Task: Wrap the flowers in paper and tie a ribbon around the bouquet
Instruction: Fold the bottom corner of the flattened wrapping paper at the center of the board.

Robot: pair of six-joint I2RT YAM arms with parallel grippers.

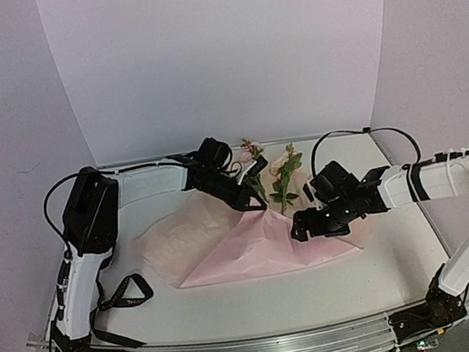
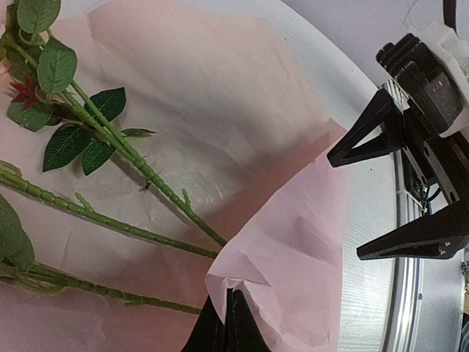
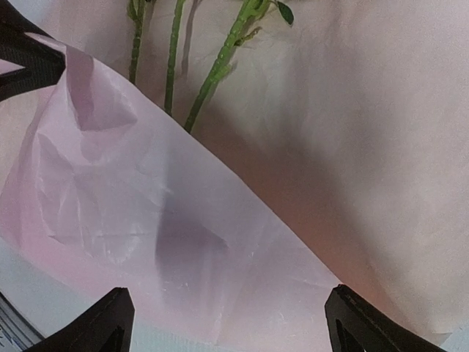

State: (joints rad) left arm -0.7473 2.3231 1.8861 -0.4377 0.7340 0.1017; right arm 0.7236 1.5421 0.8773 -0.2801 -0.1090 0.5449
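Left gripper (image 2: 231, 306) pinching paper (image 2: 293, 242), table (image 1: 238, 309), lilac walls (image 1: 224, 52)

Lilac walls (image 1: 224, 52), white table (image 1: 264, 303)

No legible text, label, brand, number or sign in any view. Sheet of paper (image 2: 220, 88): plain pink, no print visible. Black ribbon (image 1: 126, 293): too small in top view to tell any lettering.
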